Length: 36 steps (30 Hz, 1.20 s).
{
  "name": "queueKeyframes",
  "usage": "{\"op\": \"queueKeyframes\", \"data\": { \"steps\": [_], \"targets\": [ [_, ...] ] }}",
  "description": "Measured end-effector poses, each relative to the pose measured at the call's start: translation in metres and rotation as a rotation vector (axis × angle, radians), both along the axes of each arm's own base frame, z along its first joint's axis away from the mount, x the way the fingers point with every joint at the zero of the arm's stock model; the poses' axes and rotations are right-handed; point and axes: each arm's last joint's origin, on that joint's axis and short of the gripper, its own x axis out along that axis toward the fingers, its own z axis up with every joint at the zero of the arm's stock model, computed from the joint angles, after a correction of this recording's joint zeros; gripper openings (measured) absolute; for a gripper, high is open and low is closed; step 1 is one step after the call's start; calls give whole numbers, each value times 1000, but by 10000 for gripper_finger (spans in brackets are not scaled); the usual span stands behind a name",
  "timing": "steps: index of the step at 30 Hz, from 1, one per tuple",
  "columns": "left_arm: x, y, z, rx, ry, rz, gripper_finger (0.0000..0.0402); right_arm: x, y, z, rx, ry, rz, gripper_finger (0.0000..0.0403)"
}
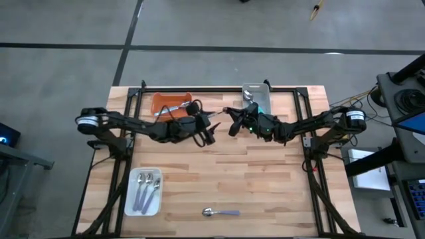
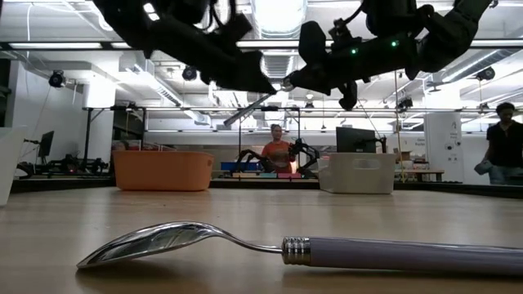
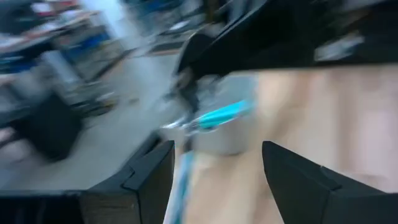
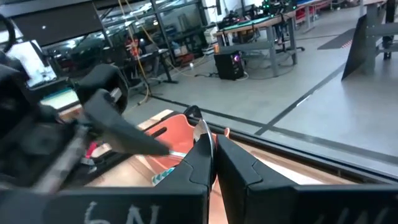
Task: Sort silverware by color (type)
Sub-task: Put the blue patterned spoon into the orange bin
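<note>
Jaws spread wide, your left gripper (image 1: 210, 130) is hovering mid-table; your right gripper (image 1: 234, 119) is pinching a teal-handled metal spoon (image 3: 219, 116) near the grey rectangular tray (image 1: 255, 93). A lavender-handled spoon (image 1: 221, 212) is lying at the table's front edge.

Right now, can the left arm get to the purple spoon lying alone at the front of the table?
Probably yes. The left gripper is open, empty, and nothing lies between it and the purple-handled spoon, though that is a long stretch.

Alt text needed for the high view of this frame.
Both arms meet above the table's far middle: the right gripper shut on a teal spoon, the left gripper open beside it. A white tray holds purple spoons; a lone purple spoon lies near the front edge.
</note>
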Motion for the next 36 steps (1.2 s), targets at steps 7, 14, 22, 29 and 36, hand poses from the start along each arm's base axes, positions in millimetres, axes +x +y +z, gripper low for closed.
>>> {"op": "queueKeyframes", "data": {
  "steps": [7,14,22,29,36],
  "targets": [
    [25,6,-13,131,99,196,210,0,0,0,10,-6,1,8],
    [44,7,-12,145,149,208,175,0,0,-1,11,0,-8,8],
    [41,8,-12,175,175,318,74,-1,-1,-2,15,11,-59,8],
    [41,5,-15,148,186,277,10,-1,-1,-2,32,-3,-59,8],
    [39,4,-11,97,152,255,5,-1,-1,-2,25,4,-59,20]
  ]
}}
